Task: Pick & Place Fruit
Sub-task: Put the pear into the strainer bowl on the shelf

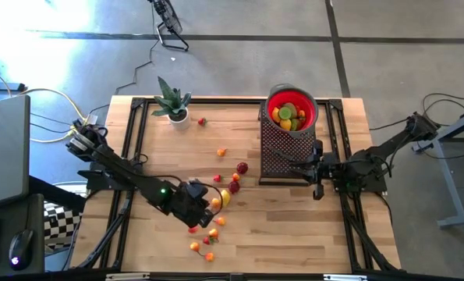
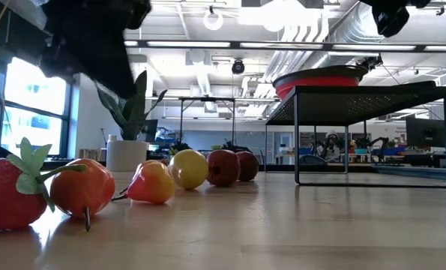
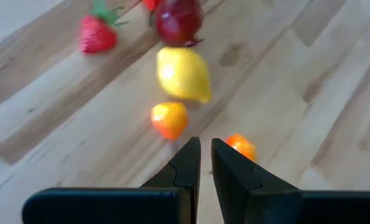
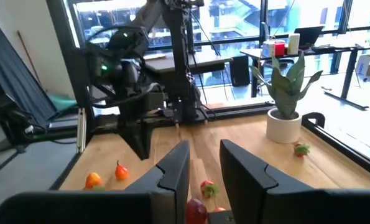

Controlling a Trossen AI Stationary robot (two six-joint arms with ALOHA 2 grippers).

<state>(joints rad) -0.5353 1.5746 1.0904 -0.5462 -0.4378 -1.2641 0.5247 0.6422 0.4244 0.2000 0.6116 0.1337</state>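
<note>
Fruit count, high view: roughly a dozen loose pieces on the desk (image 1: 309,242), plus a mixed pile in the red bowl (image 1: 292,110) that I can't count piece by piece: yellow, orange and green show on top.

Loose pieces: one strawberry (image 1: 202,121) alone near the potted plant (image 1: 172,102); one small orange piece (image 1: 221,152) mid-desk; a cluster of dark red fruit (image 1: 241,168) and a lemon (image 1: 224,197) in the middle; about five orange and red ones near the front edge (image 1: 204,247).

Bowl sits on top of a black mesh stand (image 1: 286,152), right of centre.

Left gripper (image 1: 210,204) is low over the middle cluster. Left wrist view: fingers (image 3: 188,165) nearly together, nothing between them; an orange piece (image 3: 241,146) just beside the tips, another (image 3: 169,119) and the lemon just ahead.

Right gripper (image 1: 300,165) is at the stand's front side; fingers (image 4: 172,168) a narrow gap apart, holding nothing.

No readable labels or writing anywhere.
</note>
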